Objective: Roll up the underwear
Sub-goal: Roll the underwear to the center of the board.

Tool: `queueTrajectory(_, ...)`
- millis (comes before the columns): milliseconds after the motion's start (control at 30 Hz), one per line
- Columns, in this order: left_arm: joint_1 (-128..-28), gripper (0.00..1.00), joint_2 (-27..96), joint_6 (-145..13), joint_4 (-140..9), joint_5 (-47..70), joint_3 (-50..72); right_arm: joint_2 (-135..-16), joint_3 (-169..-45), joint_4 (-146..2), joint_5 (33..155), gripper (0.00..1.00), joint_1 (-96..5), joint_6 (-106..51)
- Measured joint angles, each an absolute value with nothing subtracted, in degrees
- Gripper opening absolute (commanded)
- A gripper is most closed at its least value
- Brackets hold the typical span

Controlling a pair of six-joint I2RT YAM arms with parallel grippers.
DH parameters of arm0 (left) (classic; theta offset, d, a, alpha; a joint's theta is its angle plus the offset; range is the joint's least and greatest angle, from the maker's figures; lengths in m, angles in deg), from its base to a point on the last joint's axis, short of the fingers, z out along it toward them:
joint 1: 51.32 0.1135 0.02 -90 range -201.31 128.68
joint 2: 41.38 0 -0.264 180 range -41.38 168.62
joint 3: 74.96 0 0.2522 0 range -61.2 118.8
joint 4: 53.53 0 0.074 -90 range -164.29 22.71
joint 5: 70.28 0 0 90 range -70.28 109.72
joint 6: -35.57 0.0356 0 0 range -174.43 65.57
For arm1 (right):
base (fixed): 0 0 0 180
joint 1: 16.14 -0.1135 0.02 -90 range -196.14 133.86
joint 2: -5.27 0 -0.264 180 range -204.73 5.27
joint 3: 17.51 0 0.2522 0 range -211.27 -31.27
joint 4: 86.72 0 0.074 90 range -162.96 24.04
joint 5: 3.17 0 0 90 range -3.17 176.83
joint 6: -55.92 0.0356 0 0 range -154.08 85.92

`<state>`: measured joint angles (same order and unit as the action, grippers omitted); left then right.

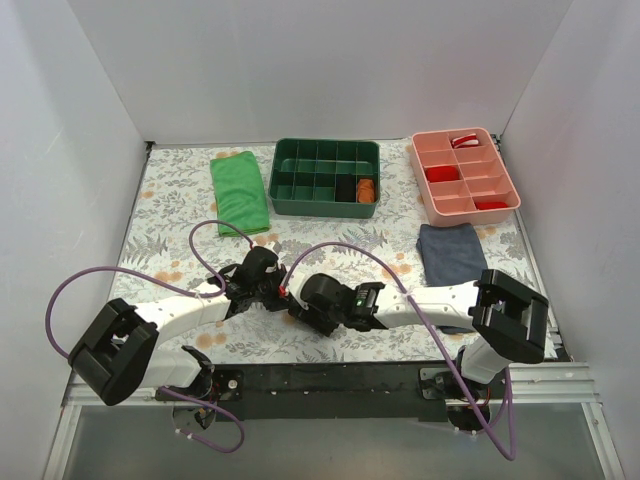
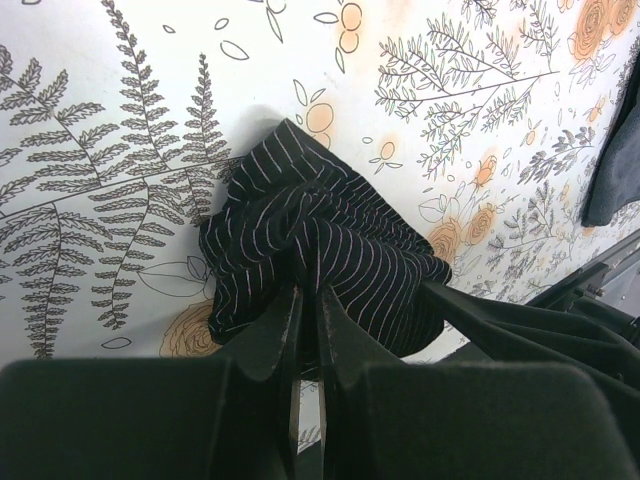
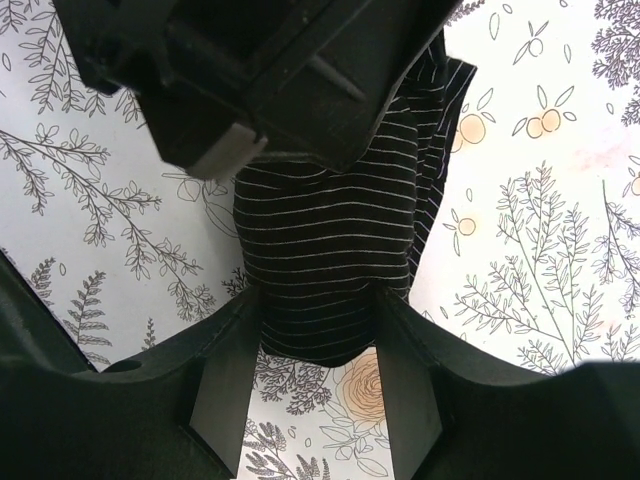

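Underwear (image 2: pixel 310 230) bunched on the table (image 1: pixel 160 250), near centre, between both arms
Left gripper (image 2: pixel 308 300) is pinched closed on a fold; right gripper (image 3: pixel 318 310) clamps the bundle's two sides. Farther right lies a navy garment (image 1: pixel 450 252); a green cloth (image 1: pixel 240 192) sits far left.

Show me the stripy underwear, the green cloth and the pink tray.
underwear (image 2: pixel 320 250), left wrist view, middle of the bundle
green cloth (image 1: pixel 239 192), top view, its middle
pink tray (image 1: pixel 468 216), top view, its near wall
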<state>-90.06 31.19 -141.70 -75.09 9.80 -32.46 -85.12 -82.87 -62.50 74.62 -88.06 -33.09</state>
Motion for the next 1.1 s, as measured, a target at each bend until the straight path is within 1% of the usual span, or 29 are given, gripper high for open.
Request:
queueTrajectory(367, -90.1, 0.00, 31.4, -141.7, -75.0, 9.7, -32.5, -87.8, -82.9, -64.1, 69.7, 0.55, -90.8, -33.2)
queueTrajectory(433, -90.1, 0.00, 31.4, -141.7, -75.0, 9.7, -32.5, -88.4, -82.9, -64.4, 68.7, 0.54, -91.3, -33.0)
queueTrajectory(500, -90.1, 0.00, 31.5, -141.7, -75.0, 9.7, -32.4, -88.8, -82.9, -64.7, 67.7, 0.51, -91.7, -32.8)
queueTrajectory(533, -90.1, 0.00, 31.6, -141.7, -75.0, 9.7, -32.4, -89.0, -82.9, -64.9, 67.3, 0.41, -91.9, -32.6)
queueTrajectory(633, -90.1, 0.00, 31.8, -141.7, -75.0, 9.7, -32.3, -89.5, -82.9, -65.5, 66.8, 0.23, -92.2, -31.8)
queueTrajectory(733, -90.1, 0.00, 31.8, -141.7, -75.0, 9.8, -32.3, -89.6, -82.9, -65.7, 66.4, 0.16, -92.3, -30.9)
queueTrajectory(933, -90.1, 0.01, 31.7, -141.8, -75.0, 10.2, -32.3, -89.3, -82.9, -65.9, 68.2, 0.14, -91.7, -29.8)
queueTrajectory(1000, -90.1, 0.05, 31.6, -141.8, -75.3, 10.4, -32.2, -89.0, -82.8, -65.9, 70.2, 0.14, -90.8, -29.3)
queueTrajectory(1100, -90.1, 0.09, 31.5, -141.8, -76.4, 11.1, -31.6, -88.6, -82.6, -66.5, 73.9, 0.14, -89.2, -28.2)
